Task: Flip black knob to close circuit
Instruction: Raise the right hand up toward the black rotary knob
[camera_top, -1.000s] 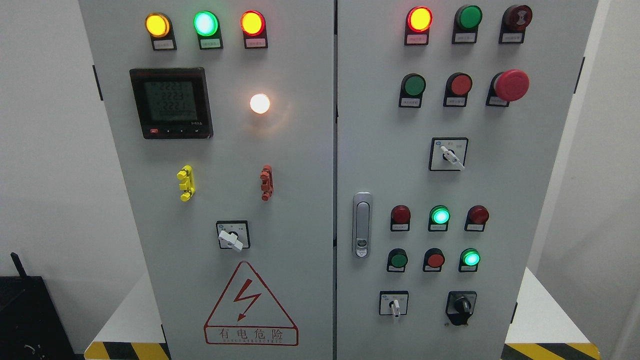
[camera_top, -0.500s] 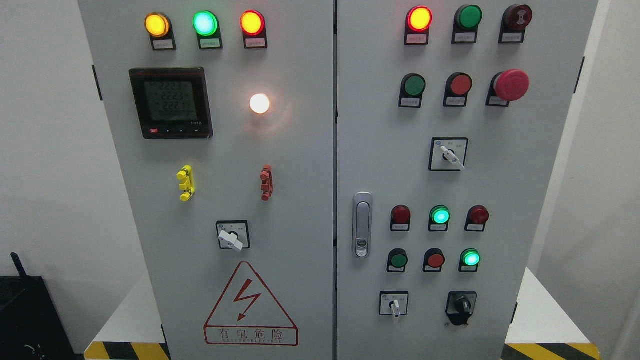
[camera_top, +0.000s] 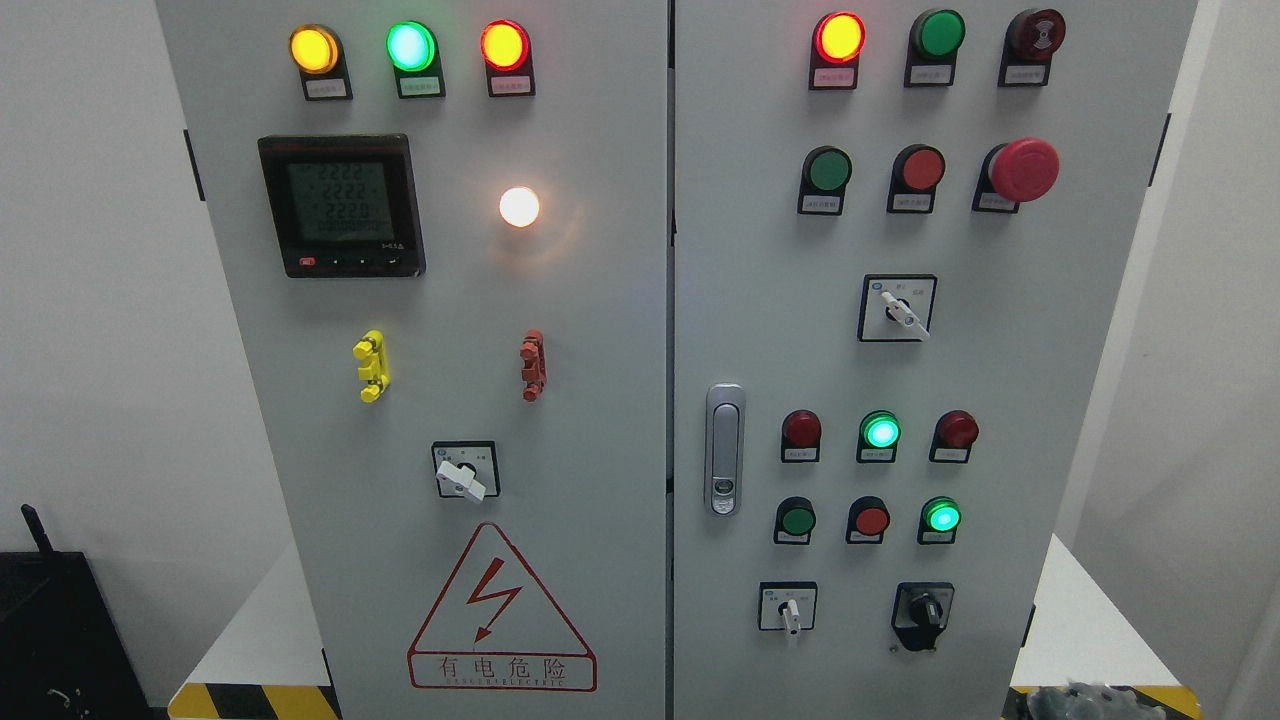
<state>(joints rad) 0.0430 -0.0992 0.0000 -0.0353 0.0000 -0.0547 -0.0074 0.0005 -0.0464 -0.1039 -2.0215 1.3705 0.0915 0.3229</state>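
While low — hand (camera_top: 1085, 697) beneath black knob (camera_top: 922, 610)

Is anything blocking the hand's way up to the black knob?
Nothing visible does. A hand just shows at the bottom edge, lower right; the black knob sits above and to its left on the right door, with only bare panel between.

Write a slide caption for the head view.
Black knob untouched at the cabinet's lower right; a hand enters below it.
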